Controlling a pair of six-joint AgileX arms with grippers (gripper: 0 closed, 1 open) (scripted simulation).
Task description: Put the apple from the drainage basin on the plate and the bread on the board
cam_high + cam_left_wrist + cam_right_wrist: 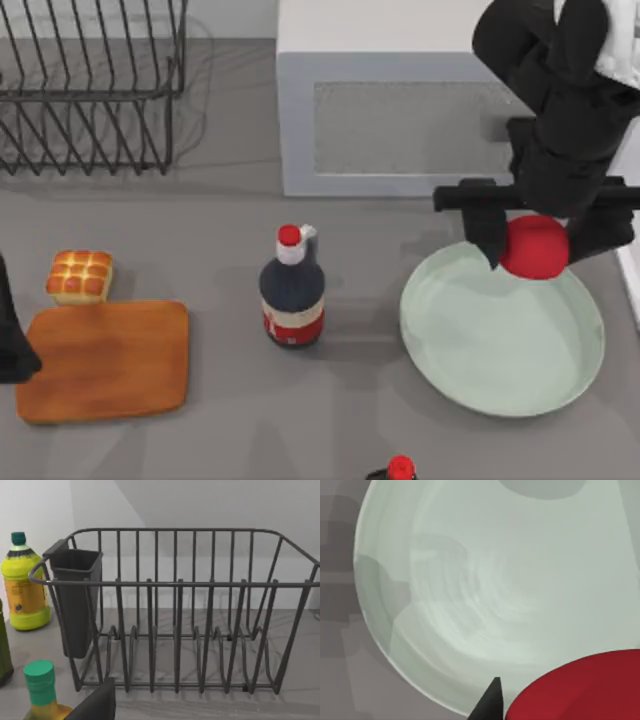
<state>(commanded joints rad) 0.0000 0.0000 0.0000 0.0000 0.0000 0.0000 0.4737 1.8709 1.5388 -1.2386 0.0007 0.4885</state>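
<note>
Apple [534, 246] is sitting between the right gripper's [535, 240] fingers, clamped, hanging over the far rim of the plate [500, 370], not over the middle. It is looking lifted rather than resting on the dish, though I can't confirm the gap from above.

Risks, as I'm judging them:
- Letting go here is risky: the apple is round, the rim is sloped, so it could be rolling off the far edge toward the grey box [390, 110] behind.
- Dropping from height could be bouncing it out; the dish is shallow.
- Coming down off-centre could be catching a finger on the rim and tipping the plate.
- Bottle [292, 290] is standing between plate and board [105, 360], near but apart from the plate; a wide swing could be clipping it.

Bread [79, 276] is sitting on the table just beside the board's far corner, possibly touching its edge, so that half isn't done yet.

Left gripper is parked at the table's left edge by the board; I can't tell whether its claw is wide or closed.

Views: right wrist view is showing the apple [580, 687] low against the plate's [375, 610] bare inside and one dark fingertip [490, 700] beside it. Left wrist view is giving the empty rack [180, 630], its dark cup [75, 600], and yellow bottles [22, 585] beside it.
</note>
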